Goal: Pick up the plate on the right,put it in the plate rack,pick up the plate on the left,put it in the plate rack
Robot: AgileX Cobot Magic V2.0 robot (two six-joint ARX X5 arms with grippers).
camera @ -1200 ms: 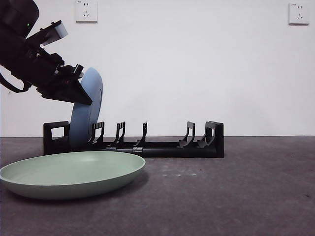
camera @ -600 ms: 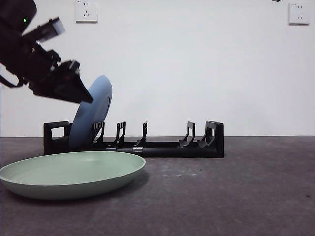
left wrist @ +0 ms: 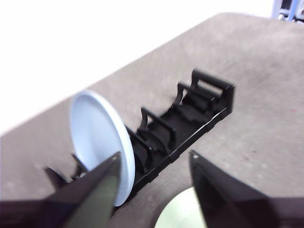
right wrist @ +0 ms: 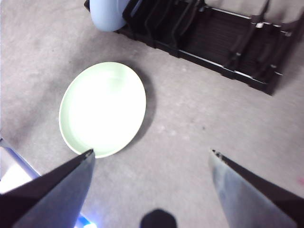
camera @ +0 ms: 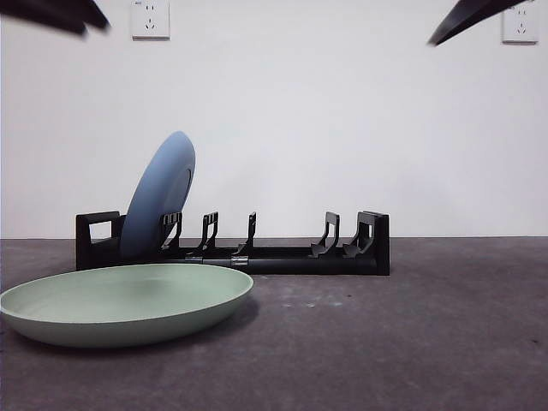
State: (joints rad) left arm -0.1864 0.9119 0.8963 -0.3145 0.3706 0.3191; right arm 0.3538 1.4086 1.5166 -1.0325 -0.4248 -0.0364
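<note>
A blue plate (camera: 163, 193) stands on edge in the left end slot of the long black plate rack (camera: 291, 257), leaning toward the rack's middle. Nothing holds it. A pale green plate (camera: 120, 300) lies flat on the table in front of the rack's left end. My left gripper (left wrist: 154, 159) is open and empty, raised above and in front of the blue plate (left wrist: 97, 137). High over the table, my right gripper (right wrist: 152, 154) is open and empty, looking down on the green plate (right wrist: 102, 107) and the rack (right wrist: 213, 38).
The rack's other dividers (camera: 330, 235) to the right of the blue plate hold nothing. A white wall with two sockets (camera: 150, 17) stands close behind the rack. Dark grey table top (camera: 411, 334) stretches to the right of the green plate.
The left gripper let go of the blue plate and rose up and away to the upper left corner. The plate tipped over to lean in its slot. A second arm's tip appeared at upper right.
</note>
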